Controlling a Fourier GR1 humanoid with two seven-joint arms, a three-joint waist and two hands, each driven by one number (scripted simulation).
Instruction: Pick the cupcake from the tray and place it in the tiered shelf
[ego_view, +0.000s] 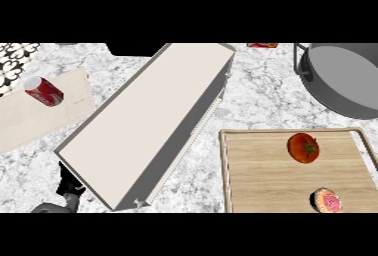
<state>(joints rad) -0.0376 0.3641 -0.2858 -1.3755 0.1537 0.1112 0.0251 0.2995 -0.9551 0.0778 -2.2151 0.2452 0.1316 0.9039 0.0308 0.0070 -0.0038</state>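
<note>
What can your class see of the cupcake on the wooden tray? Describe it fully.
The cupcake sits near the front right of the wooden tray, close to the view's lower edge. Seen from above, it shows a round pink top with pale specks, ringed by a pale orange rim. It rests on the tray's boards, apart from the tomato farther back. No hand touches it.

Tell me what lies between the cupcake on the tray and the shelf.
Nothing visible blocks the way. The pink-frosted cupcake sits at the near end of the wooden tray; the long white tiered shelf stands left of it across bare marble counter. The red tomato lies farther back, off that line.
</note>
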